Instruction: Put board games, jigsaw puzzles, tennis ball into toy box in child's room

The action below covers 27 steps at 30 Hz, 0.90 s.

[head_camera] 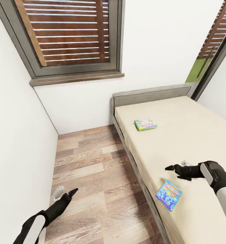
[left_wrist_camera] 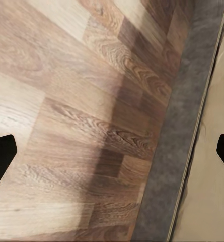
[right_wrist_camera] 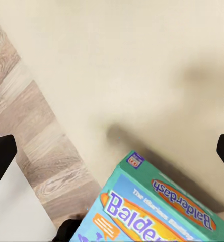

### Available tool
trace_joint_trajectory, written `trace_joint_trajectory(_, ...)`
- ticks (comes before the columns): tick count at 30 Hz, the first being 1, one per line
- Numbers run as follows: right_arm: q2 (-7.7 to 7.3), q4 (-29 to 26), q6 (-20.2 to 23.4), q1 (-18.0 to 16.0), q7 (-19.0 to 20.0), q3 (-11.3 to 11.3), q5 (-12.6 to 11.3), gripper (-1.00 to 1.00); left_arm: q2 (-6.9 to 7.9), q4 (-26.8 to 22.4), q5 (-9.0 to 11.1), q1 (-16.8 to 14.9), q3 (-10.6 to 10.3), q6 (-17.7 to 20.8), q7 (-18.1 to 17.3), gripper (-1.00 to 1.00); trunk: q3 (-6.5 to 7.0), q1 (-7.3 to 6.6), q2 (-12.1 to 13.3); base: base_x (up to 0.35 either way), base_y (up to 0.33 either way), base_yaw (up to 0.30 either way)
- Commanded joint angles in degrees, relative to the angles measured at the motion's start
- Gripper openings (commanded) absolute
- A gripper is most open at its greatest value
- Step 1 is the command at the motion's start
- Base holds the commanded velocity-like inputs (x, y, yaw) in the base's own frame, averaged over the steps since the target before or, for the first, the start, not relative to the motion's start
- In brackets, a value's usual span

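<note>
Balderdash box (head_camera: 168, 194) lies flat at the bed (head_camera: 194, 135) edge just below the right tool (head_camera: 170, 167), jaws apart, nearer arm by far.

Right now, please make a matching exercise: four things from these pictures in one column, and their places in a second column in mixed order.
Things:
1. blue board game
2. green-edged board game
3. left gripper
4. right gripper

Places:
A. over the wood floor beside the bed
B. on the sheet nearer the headboard
C. above the bed, just past the blue box
D. at the bed's near edge

Pairs: 1-D, 2-B, 3-A, 4-C
</note>
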Motion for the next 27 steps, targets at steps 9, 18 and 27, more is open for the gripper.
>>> trace_joint_trajectory(9, 0.02, -0.02, -0.67, -0.31, 0.17, -0.19, 0.13, 1.0, 0.19, -1.29, 0.31, -0.03, 0.14, 0.47, -0.09, 1.0, -0.04, 0.0, -0.02, 0.0, 0.0, 0.0)
trace_joint_trajectory(18, 0.02, -0.02, -0.67, -0.31, 0.17, -0.19, 0.13, 1.0, 0.19, -1.29, 0.31, -0.03, 0.14, 0.47, -0.09, 1.0, -0.04, 0.0, -0.02, 0.0, 0.0, 0.0)
trace_joint_trajectory(27, 0.02, -0.02, -0.67, -0.31, 0.17, -0.19, 0.13, 1.0, 0.19, -1.29, 0.31, -0.03, 0.14, 0.47, -0.09, 1.0, -0.04, 0.0, -0.02, 0.0, 0.0, 0.0)
